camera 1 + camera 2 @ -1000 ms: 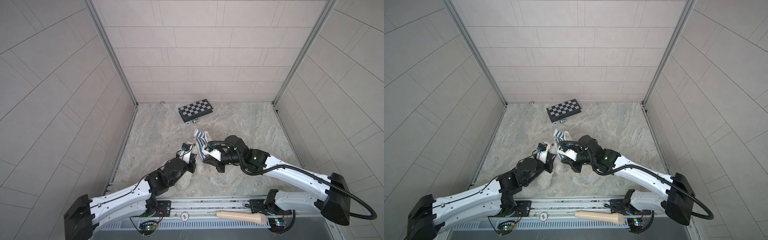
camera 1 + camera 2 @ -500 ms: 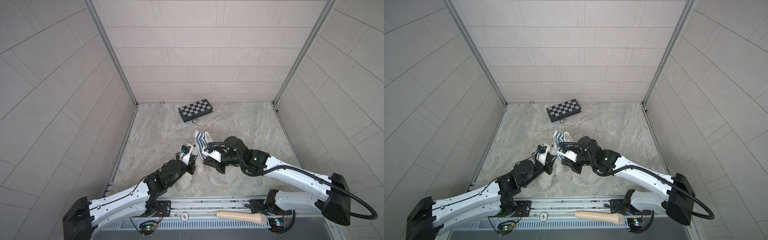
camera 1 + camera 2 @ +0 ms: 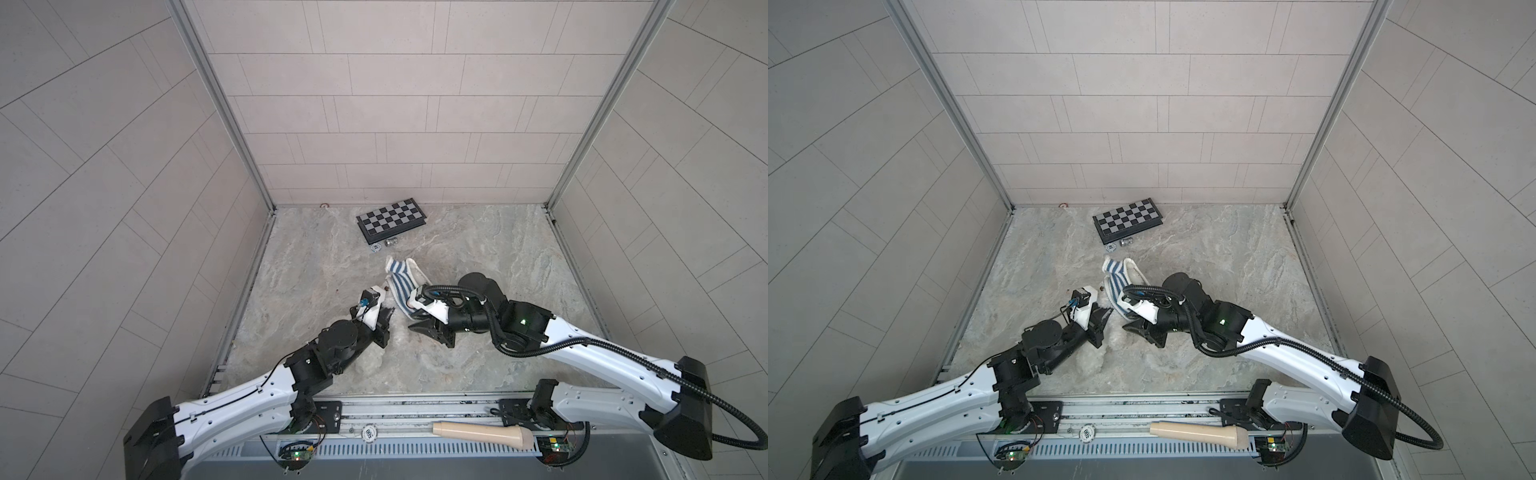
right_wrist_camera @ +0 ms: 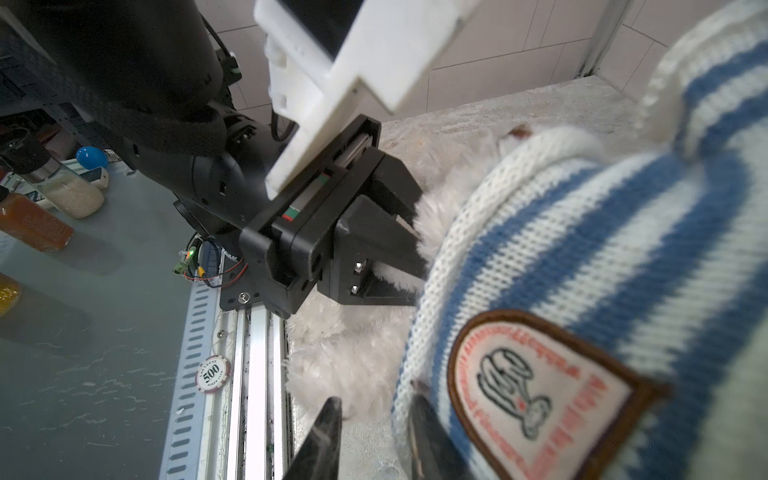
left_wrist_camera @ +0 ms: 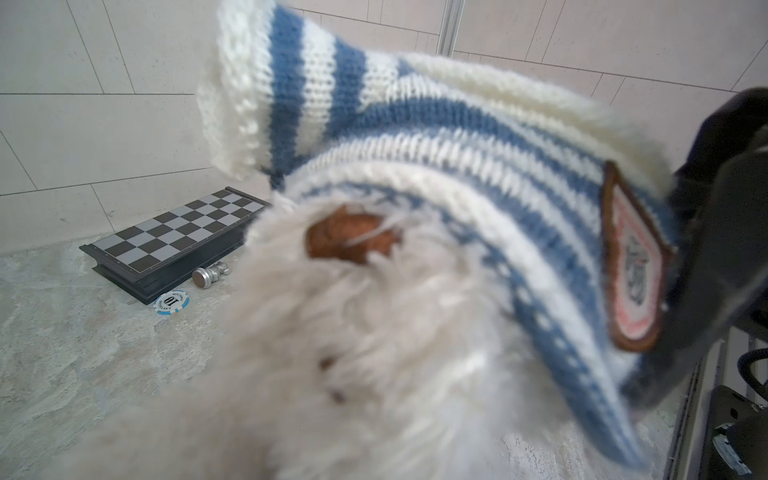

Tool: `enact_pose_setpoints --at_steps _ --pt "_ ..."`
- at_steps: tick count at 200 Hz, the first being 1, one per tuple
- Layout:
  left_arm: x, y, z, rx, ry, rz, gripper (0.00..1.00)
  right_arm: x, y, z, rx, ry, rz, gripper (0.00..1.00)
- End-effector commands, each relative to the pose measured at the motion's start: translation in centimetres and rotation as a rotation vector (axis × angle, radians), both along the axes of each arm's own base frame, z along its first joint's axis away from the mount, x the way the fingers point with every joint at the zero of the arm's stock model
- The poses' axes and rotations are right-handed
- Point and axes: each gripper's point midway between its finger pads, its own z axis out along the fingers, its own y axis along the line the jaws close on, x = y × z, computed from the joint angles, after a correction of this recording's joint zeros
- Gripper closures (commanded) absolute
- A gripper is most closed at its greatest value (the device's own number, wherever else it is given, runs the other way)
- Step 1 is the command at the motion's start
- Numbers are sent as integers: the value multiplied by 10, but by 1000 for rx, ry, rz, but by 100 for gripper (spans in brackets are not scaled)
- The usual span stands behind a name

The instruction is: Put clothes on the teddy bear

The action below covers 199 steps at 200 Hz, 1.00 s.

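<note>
Teddy bear (image 5: 353, 353) on marbled floor (image 3: 478, 249), tiled walls (image 3: 395, 104) around; left tool (image 4: 415, 241) pinching its fur, right tool (image 4: 374, 405) parted.

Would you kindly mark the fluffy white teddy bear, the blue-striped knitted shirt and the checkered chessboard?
teddy bear (image 5: 353, 332): left wrist view, face fur.
shirt (image 4: 582, 257): right wrist view, stripes.
chessboard (image 3: 390, 218): a top view, squares.

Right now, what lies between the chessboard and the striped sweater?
In both top views, a blue-and-white poker chip and a toppled silver chess piece lie just beside the chessboard; then bare marble floor up to the striped sweater.
</note>
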Motion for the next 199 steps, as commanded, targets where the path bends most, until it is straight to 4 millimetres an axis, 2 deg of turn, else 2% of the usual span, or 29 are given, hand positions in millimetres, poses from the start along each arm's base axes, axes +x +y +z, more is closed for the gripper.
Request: enact_pose_setpoints --at_steps 1,14,69,86,111,131,150,163,177,199 --pt "2 4 24 -67 -60 23 100 -6 -3 7 7 -5 6 65" --pt "2 5 24 -67 -60 25 100 -8 -4 9 11 9 6 64" --pt "3 12 21 -38 -68 51 100 -21 -3 43 120 95 17 55" --pt "3 11 19 -23 -70 50 100 -17 -5 51 112 131 -16 54" --pt "6 15 18 3 -79 75 100 -26 -3 66 113 181 22 53" --pt "7 17 18 15 -90 85 100 -29 -9 90 142 171 21 53" --pt "8 18 17 26 -95 90 100 -19 -18 121 208 155 -35 53" --pt "8 18 17 34 -99 90 100 0 -28 134 239 146 -129 52" --pt "8 18 16 42 -102 89 100 26 -39 138 258 168 -227 52" --pt "7 18 15 53 -112 83 100 67 -51 130 257 227 -355 56"
